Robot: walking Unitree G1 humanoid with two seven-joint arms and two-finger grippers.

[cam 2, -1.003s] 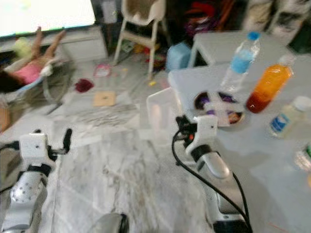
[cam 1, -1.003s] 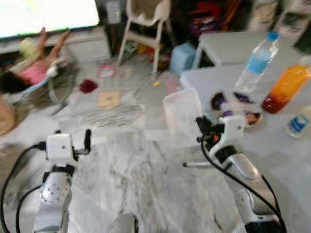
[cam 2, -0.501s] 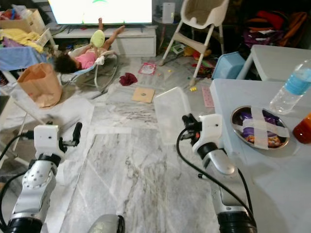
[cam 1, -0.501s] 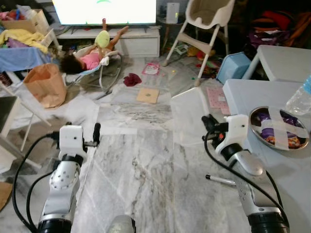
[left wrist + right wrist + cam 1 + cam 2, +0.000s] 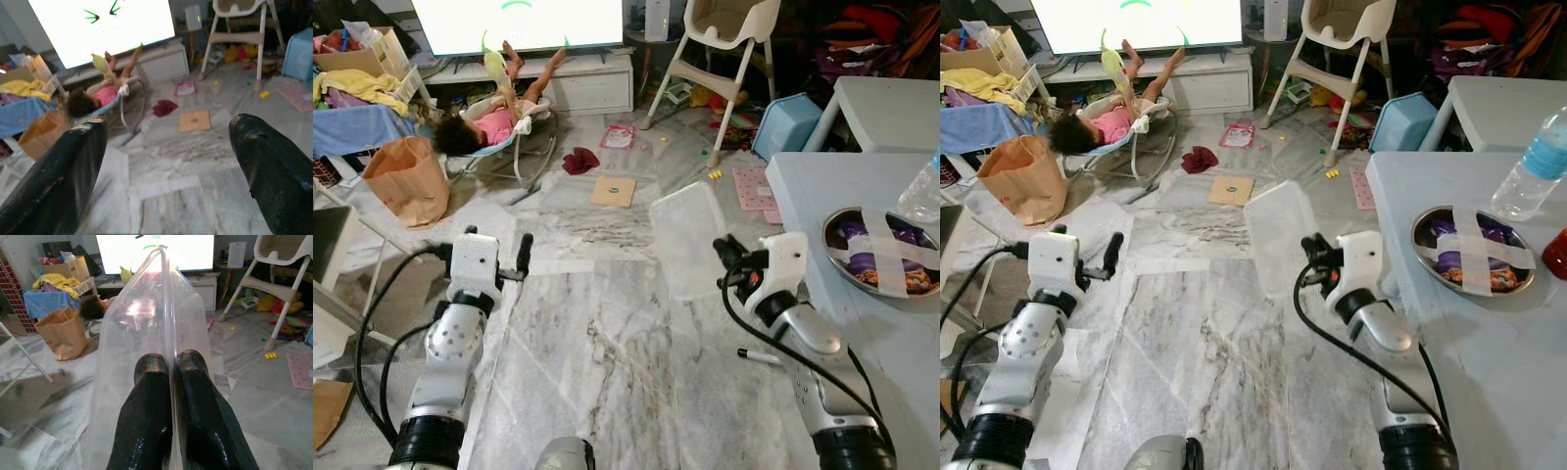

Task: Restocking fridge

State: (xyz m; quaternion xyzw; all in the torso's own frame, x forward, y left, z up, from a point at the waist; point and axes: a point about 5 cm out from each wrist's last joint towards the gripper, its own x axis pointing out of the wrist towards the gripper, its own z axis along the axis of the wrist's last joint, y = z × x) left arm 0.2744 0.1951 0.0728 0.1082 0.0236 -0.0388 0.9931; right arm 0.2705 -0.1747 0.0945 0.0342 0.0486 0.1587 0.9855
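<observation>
Right wrist view: right tool (image 5: pixel 172 363) pinches one clear container (image 5: pixel 146 333) (left tool (image 5: pixel 166 147) agape).

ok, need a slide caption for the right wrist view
Right claw pinched shut on a clear plastic container, held edge-on above a marble floor, TV and high chair behind.
</observation>
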